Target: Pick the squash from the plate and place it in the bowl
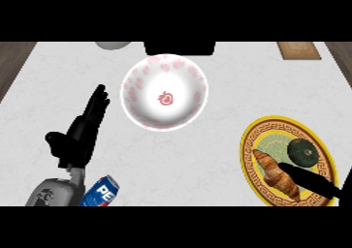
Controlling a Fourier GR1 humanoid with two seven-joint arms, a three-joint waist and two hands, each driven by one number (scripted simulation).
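Nothing is moved yet: we note the squash (pixel 303 151) lying on the plate (pixel 259 131), the bowl (pixel 164 92) unfilled, right hand (pixel 307 178) released above the plate, left hand (pixel 82 128) released, idle

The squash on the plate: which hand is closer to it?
Right. The right hand reaches over the plate just below the squash; the left hand rests far across, beyond the bowl.

Your right hand (pixel 318 183) mostly cut off at the right edge, its finger covering part of the croissant (pixel 275 174), blue can (pixel 101 193) clipped below, grey object (pixel 112 45) clipped at top.
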